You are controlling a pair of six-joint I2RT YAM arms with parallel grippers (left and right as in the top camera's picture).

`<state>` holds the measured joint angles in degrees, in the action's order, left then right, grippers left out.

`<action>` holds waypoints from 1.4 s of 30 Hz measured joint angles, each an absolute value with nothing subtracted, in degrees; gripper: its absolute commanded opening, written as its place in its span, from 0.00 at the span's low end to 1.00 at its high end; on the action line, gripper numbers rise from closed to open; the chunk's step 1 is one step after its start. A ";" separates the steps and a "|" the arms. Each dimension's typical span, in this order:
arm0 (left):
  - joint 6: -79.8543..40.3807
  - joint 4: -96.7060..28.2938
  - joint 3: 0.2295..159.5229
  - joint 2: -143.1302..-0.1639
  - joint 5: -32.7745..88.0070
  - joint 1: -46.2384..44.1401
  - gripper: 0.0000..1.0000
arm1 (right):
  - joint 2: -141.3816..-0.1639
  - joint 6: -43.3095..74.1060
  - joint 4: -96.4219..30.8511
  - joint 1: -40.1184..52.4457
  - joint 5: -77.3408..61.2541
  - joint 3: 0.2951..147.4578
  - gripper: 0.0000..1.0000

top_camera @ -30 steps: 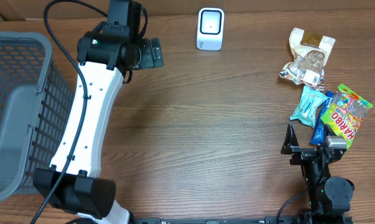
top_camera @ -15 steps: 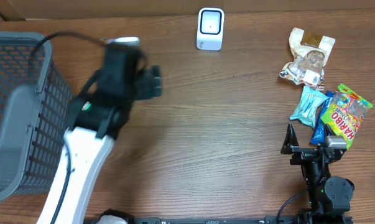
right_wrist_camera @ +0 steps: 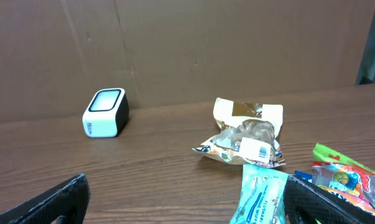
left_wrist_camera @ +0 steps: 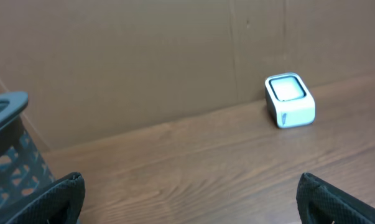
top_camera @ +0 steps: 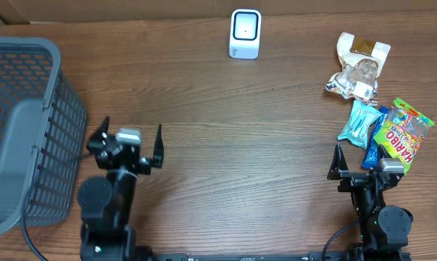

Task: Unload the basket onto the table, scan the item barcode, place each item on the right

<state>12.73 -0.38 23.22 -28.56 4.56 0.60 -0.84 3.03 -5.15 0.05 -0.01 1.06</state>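
Note:
The white barcode scanner (top_camera: 245, 33) stands at the table's far edge, also in the left wrist view (left_wrist_camera: 290, 101) and the right wrist view (right_wrist_camera: 105, 112). Items lie at the right: a tan snack bag (top_camera: 358, 67) (right_wrist_camera: 248, 133) with a barcode label, a teal wipes pack (top_camera: 359, 122) (right_wrist_camera: 262, 196), a Haribo bag (top_camera: 401, 136) (right_wrist_camera: 349, 180) and a blue packet (top_camera: 373, 148). My left gripper (top_camera: 130, 130) (left_wrist_camera: 190, 183) is open and empty at the left. My right gripper (top_camera: 359, 163) (right_wrist_camera: 187, 186) is open and empty just short of the wipes pack.
A grey mesh basket (top_camera: 30, 130) (left_wrist_camera: 7, 155) fills the left side, close beside my left gripper. A cardboard wall (left_wrist_camera: 175, 56) backs the table behind the scanner.
My left arm has pulled back from the far left, beside the basket's far corner, to beside the basket's middle, jaws still open. The right arm and the items have not moved.

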 measured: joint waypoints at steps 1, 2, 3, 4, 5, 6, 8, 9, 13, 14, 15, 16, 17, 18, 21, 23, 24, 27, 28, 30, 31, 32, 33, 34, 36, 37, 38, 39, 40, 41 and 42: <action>13.67 0.05 21.28 -26.76 4.54 0.64 1.00 | -0.84 3.01 -5.15 0.03 -0.01 1.06 1.00; 14.31 0.03 19.46 -24.99 4.51 0.71 1.00 | -0.84 3.01 -5.17 0.05 -0.03 1.06 1.00; 15.03 0.08 17.78 -23.33 4.45 0.80 1.00 | -0.84 3.01 -5.17 0.05 -0.01 1.06 1.00; 15.40 0.12 16.36 -21.87 4.25 0.80 0.99 | -0.84 3.01 -5.15 0.05 -0.01 1.06 1.00; 15.70 0.14 15.18 -20.58 4.01 0.80 1.00 | -0.84 3.03 -5.15 0.05 -0.01 1.06 1.00; 16.10 0.27 14.09 -19.38 3.77 0.80 1.00 | -0.84 3.03 -5.13 0.05 -0.01 1.06 1.00; 16.58 0.54 12.45 -17.39 3.53 0.80 1.00 | -0.84 3.01 -5.15 0.05 -0.01 1.06 1.00; 16.73 0.60 11.70 -16.45 3.40 0.80 1.00 | -0.84 3.03 -5.17 0.05 -0.01 1.06 1.00; 16.95 2.09 7.88 -11.51 3.18 0.80 0.99 | -0.84 3.01 -5.17 0.05 -0.03 1.06 1.00; 16.97 2.42 6.50 -9.54 3.18 0.80 0.99 | -0.84 3.03 -5.15 0.05 -0.03 1.06 1.00; 16.97 2.68 5.32 -7.97 3.18 0.80 1.00 | -0.84 3.01 -5.17 0.05 -0.01 1.06 1.00; 16.97 2.83 4.36 -6.63 3.18 0.80 1.00 | -0.84 3.03 -5.15 0.05 -0.03 1.06 1.00; 16.97 2.85 3.38 -5.15 3.18 0.80 1.00 | -0.84 3.05 -5.15 0.05 -0.01 1.06 1.00; 16.97 2.76 2.46 -3.55 3.20 0.80 0.99 | -0.84 3.01 -5.13 0.03 -0.01 1.06 1.00; 16.97 2.72 1.08 -1.06 3.20 0.80 1.00 | -0.84 3.03 -5.17 0.05 -0.03 1.06 1.00; 16.97 1.28 1.02 -0.95 3.18 0.80 1.00 | -0.84 3.03 -5.15 0.05 -0.01 1.06 1.00; 16.97 0.08 0.99 -0.91 3.18 0.80 1.00 | -0.84 3.01 -5.17 0.05 -0.01 1.06 1.00; 16.91 -4.01 0.78 -0.89 3.16 0.80 0.99 | -0.84 3.01 -5.13 0.05 -0.01 1.06 1.00; 16.84 -4.36 0.60 -0.89 3.01 0.80 0.99 | -0.84 3.01 -5.15 0.05 -0.03 1.06 1.00; 16.67 -4.32 0.60 -0.86 2.94 0.80 0.99 | -0.84 3.01 -5.15 0.05 -0.03 1.06 1.00; 16.67 -4.32 0.60 -0.86 2.92 0.80 1.00 | -0.84 3.03 -5.17 0.05 -0.01 1.06 1.00; 16.67 -4.32 0.60 -0.86 2.81 0.80 1.00 | -0.84 3.01 -5.13 0.05 0.01 1.06 1.00; 16.64 -4.32 0.60 -0.86 2.81 0.80 1.00 | -0.84 3.01 -5.15 0.05 -0.03 1.06 1.00; 16.64 -4.32 0.60 -0.86 2.79 0.80 1.00 | -0.84 3.01 -5.17 0.05 -0.01 1.06 1.00; 16.64 -4.32 0.60 -0.86 2.79 0.80 1.00 | -0.84 3.03 -5.17 0.05 -0.01 1.06 1.00; 16.64 -4.32 0.60 -0.86 2.79 0.80 1.00 | -0.84 3.01 -5.17 0.05 -0.03 1.06 1.00; 16.62 -4.32 0.60 -0.86 2.79 0.80 1.00 | -0.84 3.01 -5.15 0.05 -0.01 1.06 1.00; 16.64 -4.32 0.60 -0.86 2.79 0.80 1.00 | -0.84 3.01 -5.15 0.05 -0.03 1.06 1.00; 16.64 -4.34 0.60 -0.86 2.79 0.80 1.00 | -0.84 3.01 -5.15 0.05 -0.03 1.06 1.00; 16.62 -4.32 0.60 -0.86 2.79 0.80 1.00 | -0.84 3.01 -5.15 0.05 -0.01 1.06 1.00; 16.62 -4.34 0.60 -0.86 2.79 0.80 1.00 | -0.84 3.03 -5.15 0.05 -0.01 1.06 1.00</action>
